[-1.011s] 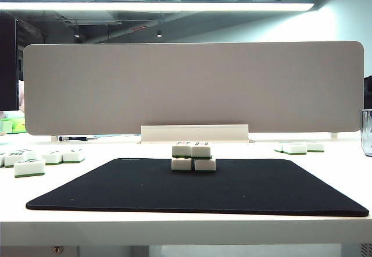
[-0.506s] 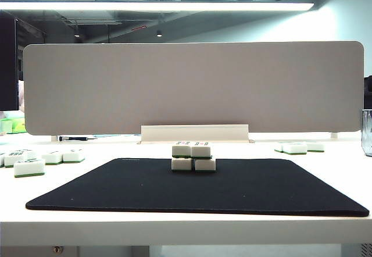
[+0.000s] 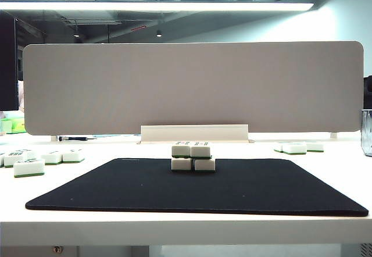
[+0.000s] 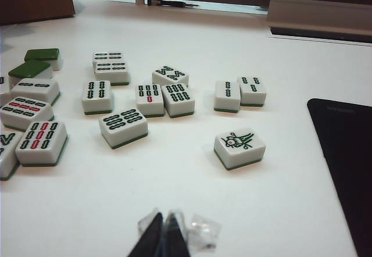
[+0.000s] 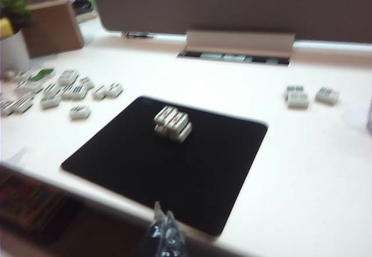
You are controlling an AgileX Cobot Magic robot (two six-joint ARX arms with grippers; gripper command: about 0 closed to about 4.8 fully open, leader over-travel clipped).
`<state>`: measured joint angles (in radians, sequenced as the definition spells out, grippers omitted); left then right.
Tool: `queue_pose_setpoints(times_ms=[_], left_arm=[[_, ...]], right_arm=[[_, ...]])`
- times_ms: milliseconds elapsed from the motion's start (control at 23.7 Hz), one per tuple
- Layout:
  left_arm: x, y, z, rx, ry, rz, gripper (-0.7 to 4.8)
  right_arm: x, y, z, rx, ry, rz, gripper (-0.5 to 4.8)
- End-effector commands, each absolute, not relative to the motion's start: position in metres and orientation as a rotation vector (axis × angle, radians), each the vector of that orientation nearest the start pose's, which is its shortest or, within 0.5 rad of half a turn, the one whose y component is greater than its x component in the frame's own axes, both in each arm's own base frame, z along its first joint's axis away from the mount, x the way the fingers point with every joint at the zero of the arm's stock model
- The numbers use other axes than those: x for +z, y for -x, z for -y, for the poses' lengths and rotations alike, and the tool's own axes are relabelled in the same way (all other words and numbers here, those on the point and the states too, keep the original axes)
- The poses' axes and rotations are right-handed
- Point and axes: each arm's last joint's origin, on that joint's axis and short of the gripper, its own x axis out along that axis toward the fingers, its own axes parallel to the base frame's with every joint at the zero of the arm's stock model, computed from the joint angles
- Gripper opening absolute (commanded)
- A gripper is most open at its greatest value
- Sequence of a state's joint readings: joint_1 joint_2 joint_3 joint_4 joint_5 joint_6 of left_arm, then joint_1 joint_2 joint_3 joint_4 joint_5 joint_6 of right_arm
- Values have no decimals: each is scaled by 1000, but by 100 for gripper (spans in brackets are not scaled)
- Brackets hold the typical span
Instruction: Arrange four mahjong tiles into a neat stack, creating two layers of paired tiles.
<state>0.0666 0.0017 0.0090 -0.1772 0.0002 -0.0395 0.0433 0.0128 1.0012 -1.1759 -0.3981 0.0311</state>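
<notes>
The stack (image 3: 193,157) of four white-and-green mahjong tiles, two wide and two high, stands at the back middle of the black mat (image 3: 197,190). The upper pair sits slightly offset on the lower pair. In the blurred right wrist view the stack (image 5: 172,123) is far ahead of my right gripper (image 5: 163,217), which is shut and empty, hanging over the table's near edge. My left gripper (image 4: 165,221) is shut with nothing in it, low over bare white table beside the mat (image 4: 349,152). Neither gripper shows in the exterior view.
Several loose tiles (image 4: 122,126) lie on the table left of the mat, a bird-marked one (image 4: 239,146) nearest it. A few more tiles (image 3: 296,147) lie at the right. A grey partition (image 3: 192,88) closes the back. A cardboard box (image 5: 52,27) and plant pot (image 5: 11,47) stand far left.
</notes>
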Motion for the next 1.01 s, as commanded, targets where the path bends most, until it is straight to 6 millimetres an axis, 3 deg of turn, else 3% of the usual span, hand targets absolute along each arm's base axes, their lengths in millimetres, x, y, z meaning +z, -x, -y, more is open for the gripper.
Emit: queue_pose_setpoints(times_ms=[42,126,169,253,379,674,1011], left_arm=[[148,-96,-6,68,47,-180,-5],[148,-96,-6,68,47,-180,-5],[148,-96,-6,68,47,-180,-5],[148,-96,-6,68,47,-180,-5],[148,-96,-6,68,47,-180,-5],[148,-96,-6,68,47,-180,-5],[148,-96,-6,68,47,-180,-5]], right_arm=[[322,43,-8,395,-76,-111,-1],[311,20,-9,374,-135,-115,-1],[297,-1,-10,371,-198,-130,-1],[276,-25,-11,360,-269,-149,-1],[251,-50,-11,333,-330,-126,-1],[208,-80,-8,192,-372,-64,-1],[167,-93,1,-143,-353,-81,-1]])
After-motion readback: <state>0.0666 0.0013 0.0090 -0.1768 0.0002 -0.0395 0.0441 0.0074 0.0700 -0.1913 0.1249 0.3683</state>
